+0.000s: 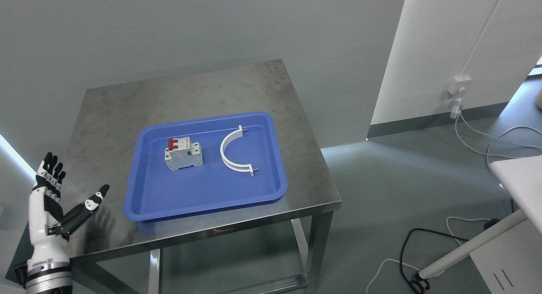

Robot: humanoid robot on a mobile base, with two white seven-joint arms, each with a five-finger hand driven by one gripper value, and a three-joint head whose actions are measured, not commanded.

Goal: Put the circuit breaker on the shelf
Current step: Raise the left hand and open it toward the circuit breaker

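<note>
Head view: the reach hasn't begun. The breaker [183,153] sits upright in the tray [203,201], toward its far left corner, beside a white clamp [232,155]. Left hand [53,201] hovers off the table's [127,103] near left corner, fingers spread, holding nothing (shelf not visible). Next, I'd guess: reach over the tray rim and grip the breaker.

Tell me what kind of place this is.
Probably a lab or workshop test area: a bare steel table, a blue tray holding a circuit breaker, and loose cables across the grey floor.
</note>
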